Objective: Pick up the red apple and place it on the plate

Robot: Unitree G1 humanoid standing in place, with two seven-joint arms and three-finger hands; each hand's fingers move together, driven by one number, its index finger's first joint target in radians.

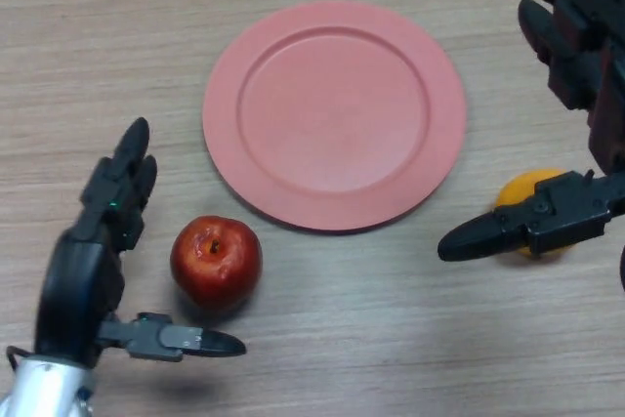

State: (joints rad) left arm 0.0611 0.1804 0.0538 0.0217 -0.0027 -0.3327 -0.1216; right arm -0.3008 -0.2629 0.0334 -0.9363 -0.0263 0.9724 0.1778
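A red apple (216, 262) sits on the wooden table, just below the lower left rim of a pink plate (334, 114). The plate holds nothing. My left hand (90, 271) is open at the lower left, right beside the apple's left side: its fingers reach up along the left and its thumb stretches under the apple, and none of them close on the apple. My right hand (576, 56) is open at the right edge, its thumb lying across an orange fruit (529, 204).
The orange fruit lies to the right of the plate, partly hidden by my right thumb. The wooden table (117, 65) spreads around the plate.
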